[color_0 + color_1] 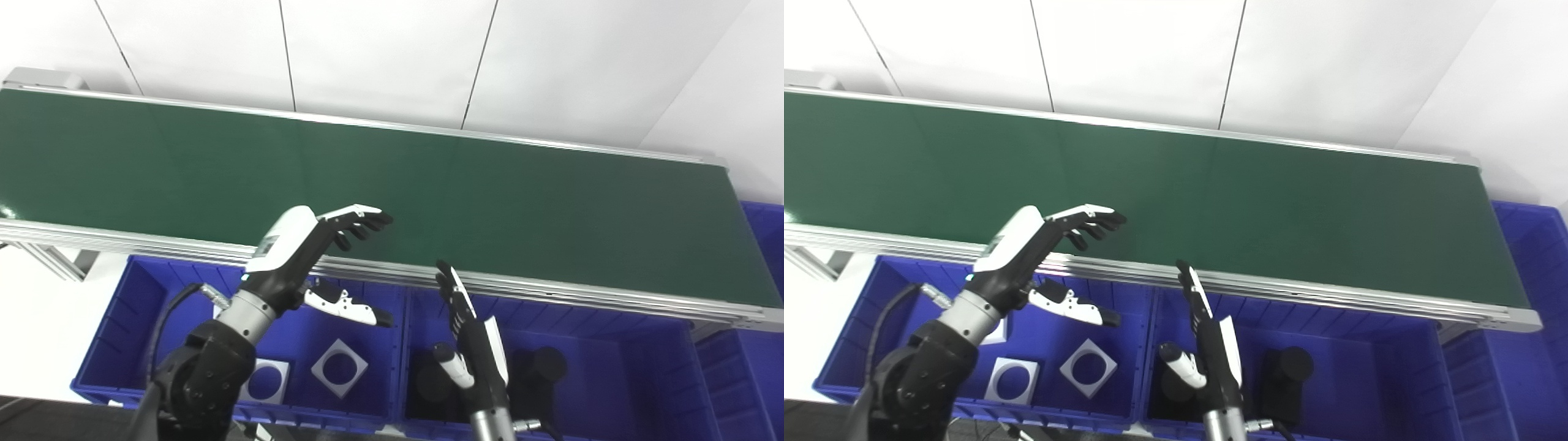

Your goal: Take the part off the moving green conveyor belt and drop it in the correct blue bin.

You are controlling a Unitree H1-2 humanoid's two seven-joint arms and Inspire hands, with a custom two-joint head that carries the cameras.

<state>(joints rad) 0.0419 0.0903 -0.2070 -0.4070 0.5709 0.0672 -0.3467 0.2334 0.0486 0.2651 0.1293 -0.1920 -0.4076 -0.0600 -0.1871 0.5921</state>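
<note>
A: Item one, conveyor belt [429,184]. Green surface, framed by silver rails, set diagonally across the view. No part is seen anywhere on it.

B: Item two, left hand [306,245]. How is it recorded?

A: Raised over the belt's near rail, fingers [361,219] spread and reaching over the green surface, thumb [349,306] splayed out below above the left blue bin [122,318]. Nothing is held.

B: Item three, right hand [471,337]?

A: Held edge-on and upright over the middle blue bin [612,367], fingertips directed toward the rail, fingers extended, thumb apart from them. Nothing is grasped.

B: Bin contents?

A: In the left blue bin, flat white square plates with round holes [339,366] are logged, one lying turned like a diamond, another [268,380] just beside it near the arm. In the middle blue bin, dark cylinders [545,367] are noted, partly hidden behind the right hand. A further blue bin [765,226] is registered at the belt's far right end; its contents cannot be made out.

B: And the part for picking?

A: Not located on the belt or in either hand.
</note>
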